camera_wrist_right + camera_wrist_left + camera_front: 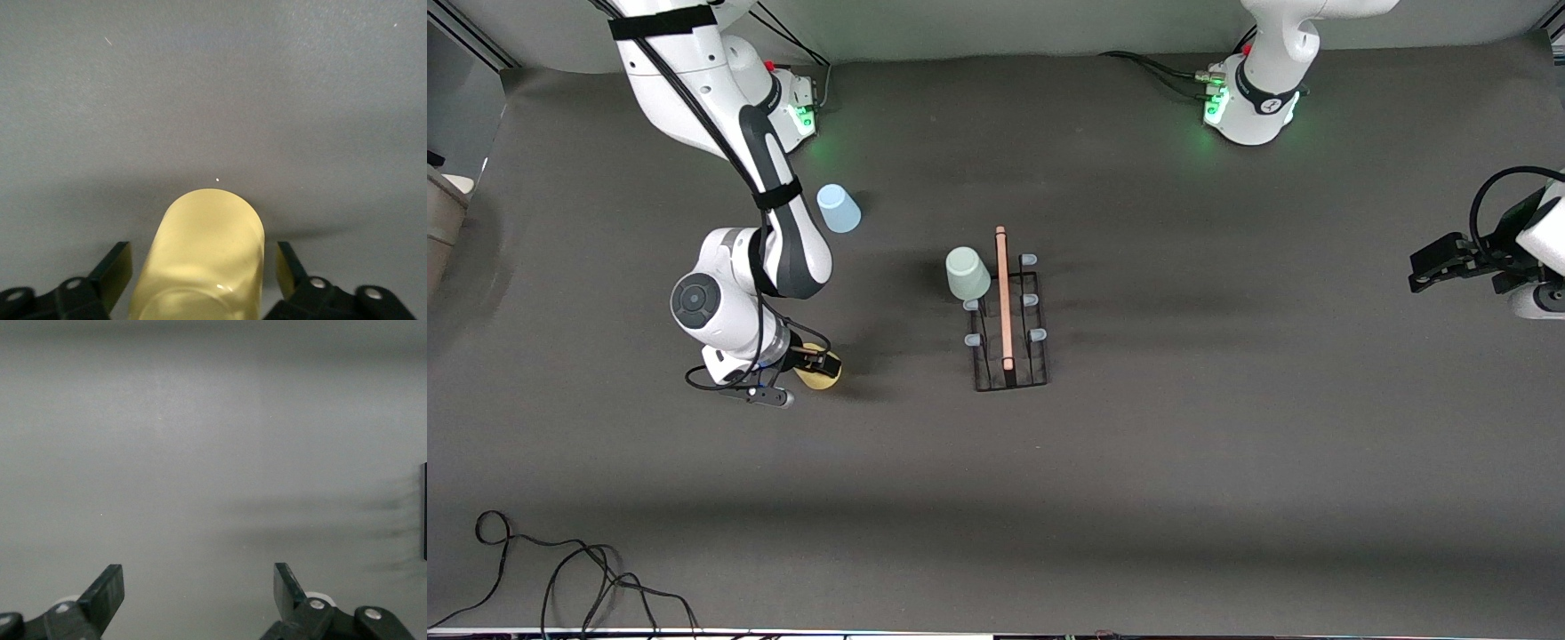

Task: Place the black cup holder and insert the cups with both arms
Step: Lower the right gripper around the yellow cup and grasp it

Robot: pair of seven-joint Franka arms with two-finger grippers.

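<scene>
On table: one rack [1009,311]; three cups [839,209]; two claws [805,360].

Around the black cup holder [1009,331] the tabletop [1227,462] lies bare toward the left arm's end and nearer the front camera, so an end effector could pass there freely. On the holder's other flank the pale green cup [967,273] sits over a peg, crowding that side. The right end effector [811,362] straddles the yellow cup [203,260], with a narrow gap showing between each finger and the cup wall. The light blue cup [838,208] stands just beside the right arm's forearm. The left end effector [1436,265], fingers spread, waits near the table's edge over bare surface.
</scene>
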